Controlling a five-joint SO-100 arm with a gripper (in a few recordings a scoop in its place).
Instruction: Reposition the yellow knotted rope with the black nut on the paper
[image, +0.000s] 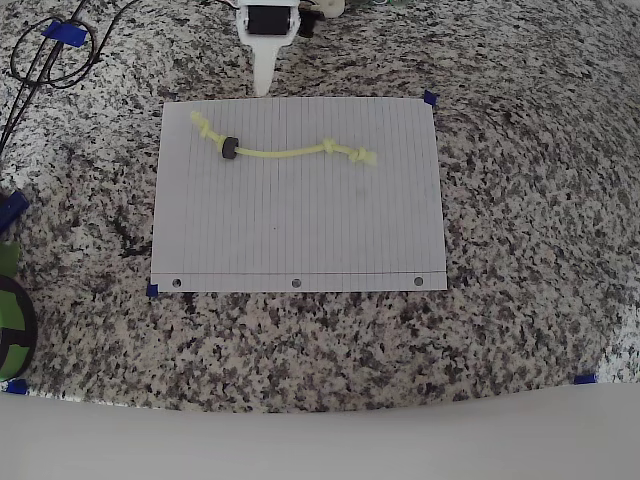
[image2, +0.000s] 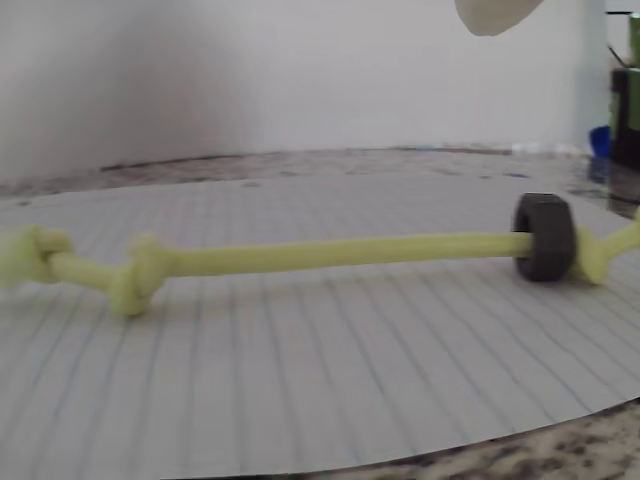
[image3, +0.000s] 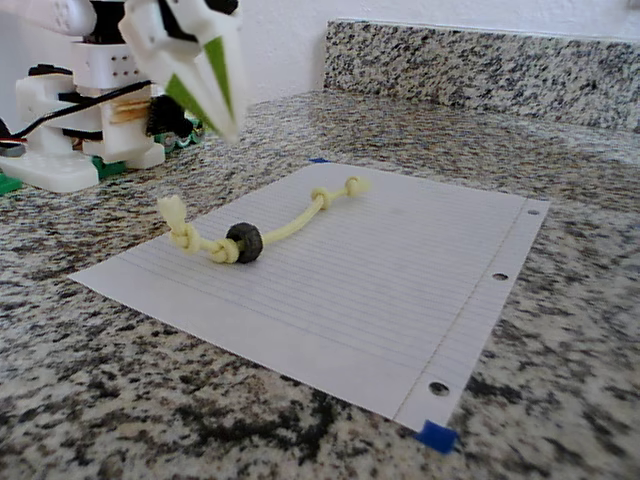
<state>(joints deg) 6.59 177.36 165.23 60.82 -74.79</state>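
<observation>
The yellow knotted rope (image: 285, 151) is laid across the paper's (image: 300, 240) far half, the black nut (image: 230, 149) threaded near one end. The gripper (image3: 215, 95) is held pressed together, empty, beyond the paper's far edge.

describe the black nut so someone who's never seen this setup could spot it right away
On the granite counter lies a white lined paper with three punched holes along one edge. A pale yellow knotted rope lies across the half away from the holes. The black nut is the small dark ring threaded on it beside an end knot, the paper's only dark thing.
</observation>
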